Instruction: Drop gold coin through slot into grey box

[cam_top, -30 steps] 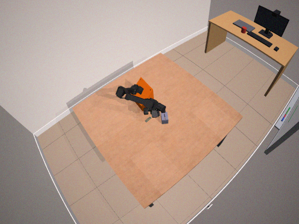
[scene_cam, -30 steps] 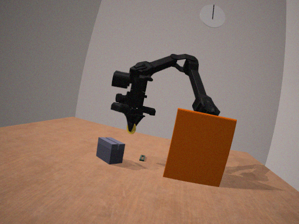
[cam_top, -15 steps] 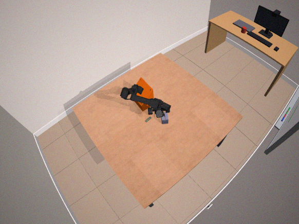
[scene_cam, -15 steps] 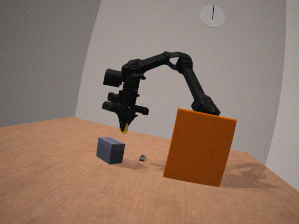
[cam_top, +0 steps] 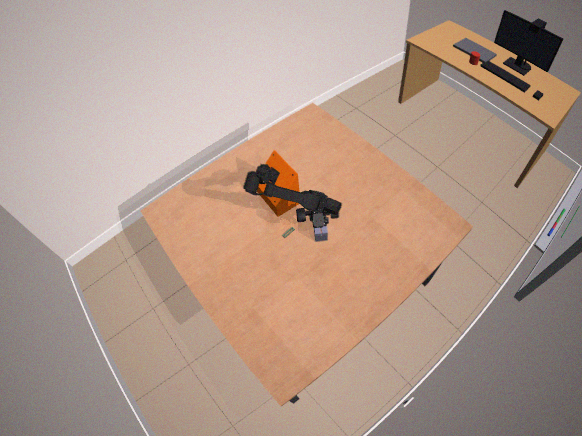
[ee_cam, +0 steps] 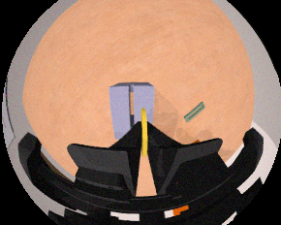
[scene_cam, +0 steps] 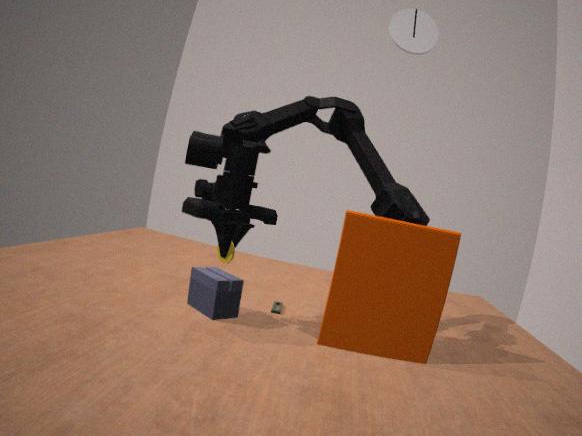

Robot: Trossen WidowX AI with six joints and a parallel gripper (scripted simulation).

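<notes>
My gripper point(scene_cam: 225, 254) point(ee_cam: 143, 131) is shut on the gold coin point(scene_cam: 230, 258) point(ee_cam: 144, 118) and holds it on edge, above the near part of the grey box. The grey box point(cam_top: 321, 235) point(scene_cam: 202, 293) point(ee_cam: 119, 108) stands upright on the table with its slotted lid on top. In the wrist view the coin is seen edge-on, a little right of the slot point(ee_cam: 132, 108) and roughly in line with it; the near end of the slot is hidden. The dark-green holder point(cam_top: 288, 232) point(scene_cam: 277, 307) point(ee_cam: 195, 112) is empty on the table, right of the box in the wrist view.
A tilted orange panel point(cam_top: 286, 172) point(scene_cam: 390, 290) stands at the arm's base. The box, holder and panel stand on a wooden table point(cam_top: 310, 315) point(scene_cam: 125, 370). A desk point(cam_top: 435, 40) with a monitor stands apart at the back.
</notes>
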